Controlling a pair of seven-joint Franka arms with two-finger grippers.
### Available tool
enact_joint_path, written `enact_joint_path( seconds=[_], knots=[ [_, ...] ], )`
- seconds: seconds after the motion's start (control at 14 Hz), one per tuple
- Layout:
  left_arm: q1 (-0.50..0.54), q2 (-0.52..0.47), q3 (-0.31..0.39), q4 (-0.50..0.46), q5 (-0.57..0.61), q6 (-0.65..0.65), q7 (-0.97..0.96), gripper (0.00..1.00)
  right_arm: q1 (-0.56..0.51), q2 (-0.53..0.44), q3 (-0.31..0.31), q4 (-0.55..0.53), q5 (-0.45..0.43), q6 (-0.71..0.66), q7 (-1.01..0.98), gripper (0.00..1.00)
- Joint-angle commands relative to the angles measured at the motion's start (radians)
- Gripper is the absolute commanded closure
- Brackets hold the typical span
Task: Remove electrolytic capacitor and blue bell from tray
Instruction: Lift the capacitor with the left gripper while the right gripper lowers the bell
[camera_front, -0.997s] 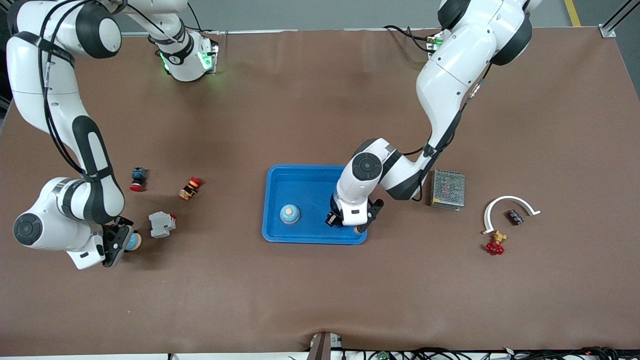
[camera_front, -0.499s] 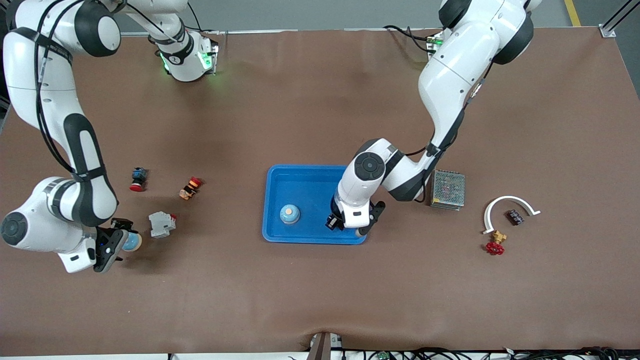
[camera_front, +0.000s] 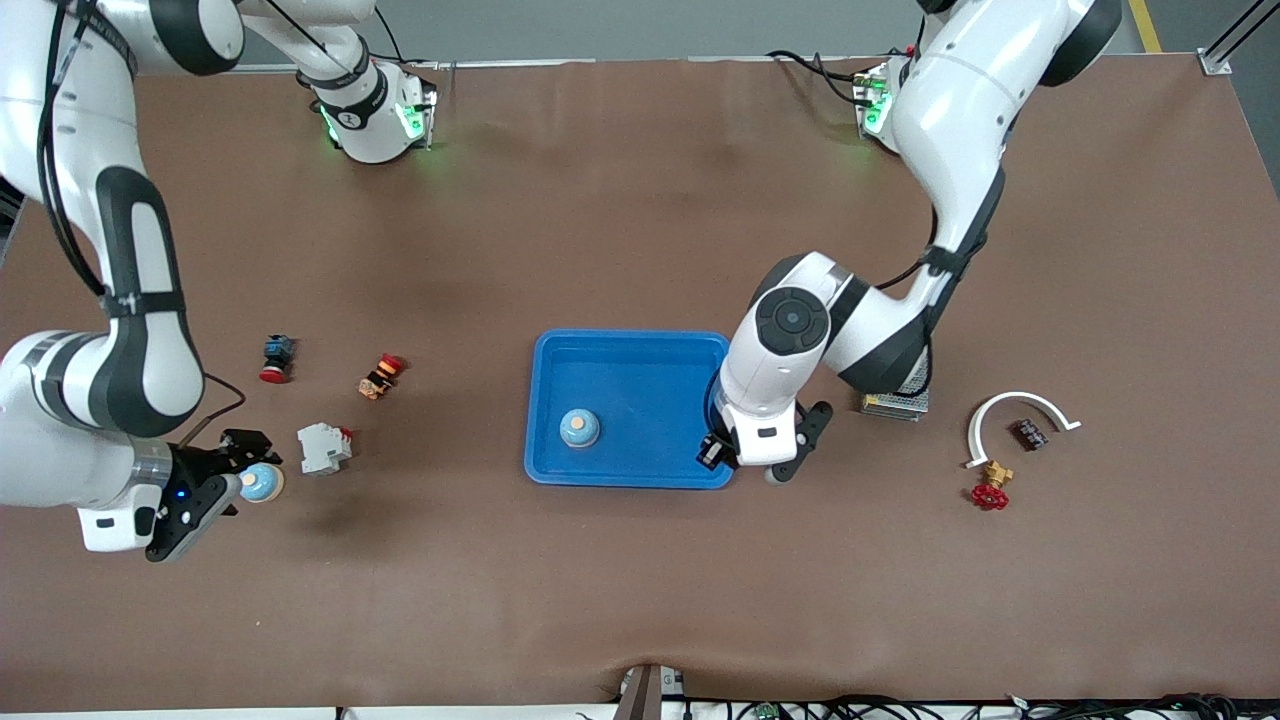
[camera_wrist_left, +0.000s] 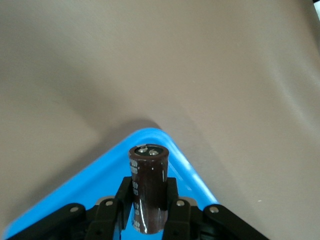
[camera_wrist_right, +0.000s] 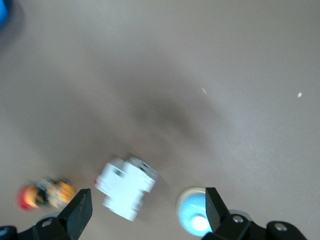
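A: From the front, what's there?
B: A pale blue bell (camera_front: 579, 427) with an orange button sits in the blue tray (camera_front: 628, 350). Another bell (camera_front: 259, 484) lies on the table beside the right gripper (camera_front: 215, 470), whose fingers are spread.

A: Left wrist view?
B: The left gripper (camera_wrist_left: 148, 206) is clamped on a dark brown capacitor (camera_wrist_left: 148, 192), a cylinder with two silver terminals, over the tray's corner.

A: Right wrist view?
B: That second bell (camera_wrist_right: 197, 217) lies near a white block (camera_wrist_right: 126, 187), unheld.

Looking like a robotics lab bench: brown mat-covered table (camera_front: 620, 200), cabling trailing along its edge, industrial parts lying about — power supply unit (camera_front: 897, 402), red valve (camera_front: 990, 492), pushbutton switches (camera_front: 277, 357).
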Motion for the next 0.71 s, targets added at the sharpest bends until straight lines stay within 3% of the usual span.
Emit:
enact_joint_path(
  seconds=[0.0, 0.28, 0.64],
  knots=[
    [0.018, -0.079, -0.007, -0.033, -0.043, -0.092, 0.059, 1.00, 0.072, -0.072, -0.005, -0.020, -0.014, -0.053, 0.200, 0.00],
    [0.079, -0.190, -0.010, -0.113, -0.047, -0.213, 0.177, 1.00, 0.172, -0.103, -0.008, -0.018, -0.017, -0.104, 0.468, 0.00],
    [0.213, -0.364, -0.009, -0.321, -0.046, -0.270, 0.376, 1.00, 0.294, -0.101, -0.003, 0.029, -0.014, -0.103, 0.815, 0.00]
  ],
)
